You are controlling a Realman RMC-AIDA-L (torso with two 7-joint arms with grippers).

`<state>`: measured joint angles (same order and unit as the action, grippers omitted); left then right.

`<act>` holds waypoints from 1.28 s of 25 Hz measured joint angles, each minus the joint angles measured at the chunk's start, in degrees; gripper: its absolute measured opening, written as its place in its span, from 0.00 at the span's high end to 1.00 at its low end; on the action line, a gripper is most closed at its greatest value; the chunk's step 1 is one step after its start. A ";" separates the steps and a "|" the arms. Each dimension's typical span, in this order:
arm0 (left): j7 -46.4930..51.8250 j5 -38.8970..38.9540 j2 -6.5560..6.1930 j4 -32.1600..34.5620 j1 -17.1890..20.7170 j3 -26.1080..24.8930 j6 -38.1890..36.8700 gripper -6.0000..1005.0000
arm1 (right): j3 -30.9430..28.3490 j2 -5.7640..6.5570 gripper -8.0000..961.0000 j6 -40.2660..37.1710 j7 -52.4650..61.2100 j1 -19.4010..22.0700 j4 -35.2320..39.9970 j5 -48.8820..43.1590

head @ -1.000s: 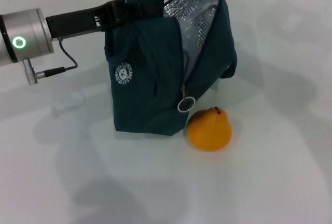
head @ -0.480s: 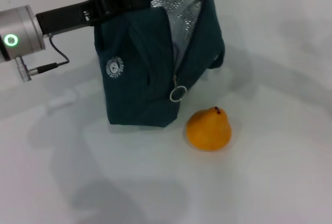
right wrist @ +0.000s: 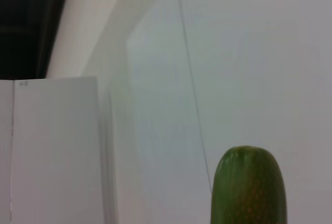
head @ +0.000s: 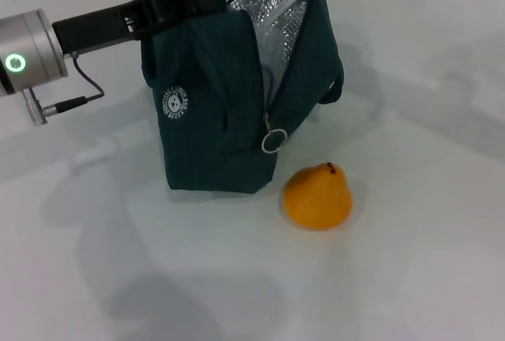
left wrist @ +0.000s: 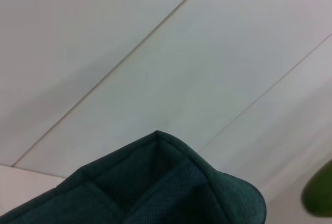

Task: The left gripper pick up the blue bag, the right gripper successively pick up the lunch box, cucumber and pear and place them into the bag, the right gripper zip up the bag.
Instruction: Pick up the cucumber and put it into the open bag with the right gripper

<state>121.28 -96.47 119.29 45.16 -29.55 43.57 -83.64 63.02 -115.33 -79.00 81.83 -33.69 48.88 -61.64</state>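
Up at the bag (head: 217, 112) top, the left end effector (head: 175, 5) is clamped on a rolled handle, its fingertips buried in fabric. Crinkled silver foil lining shows through the unzipped mouth; a ring pull (head: 272, 143) dangles. Beside the bag, the plump pear (head: 317, 196) sits on the white worktop (head: 410, 246). The right end effector is unseen; the cucumber's (right wrist: 248, 186) rounded, speckled tip shows at the lower right of its wrist view, so its grip can't be told.

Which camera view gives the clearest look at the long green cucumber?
The right wrist view: the speckled dark green cucumber shows its rounded end close up against a pale wall. The left wrist view catches only a blurred green sliver at the frame edge that may be it. The head view shows no cucumber.
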 joint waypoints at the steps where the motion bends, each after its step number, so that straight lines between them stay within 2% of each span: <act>1: -0.03 0.00 0.03 0.00 -0.08 0.01 -0.01 0.94 | 0.14 -0.03 0.36 -0.04 -0.52 -0.54 -1.66 0.00; 6: -0.07 0.09 0.13 -0.05 -0.21 0.27 -0.32 0.94 | 3.31 -0.41 0.35 -0.12 -4.00 -4.07 -8.94 -0.02; 15: -1.23 0.18 0.21 -2.23 -0.93 0.44 -0.09 0.94 | 8.58 -0.87 0.35 0.37 -9.01 -8.84 -16.93 2.37; 22: -2.49 0.23 0.19 -3.10 -0.85 0.22 0.02 0.94 | 13.77 -0.86 0.35 1.09 -11.11 -9.36 -18.67 5.93; 32: -3.47 0.25 0.21 -4.53 -0.51 0.12 1.41 0.94 | 15.22 -0.86 0.34 2.17 -11.86 -8.97 -20.72 6.12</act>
<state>117.81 -96.22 119.50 40.64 -30.06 43.70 -82.23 78.24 -116.18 -76.83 69.97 -42.66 28.16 -55.52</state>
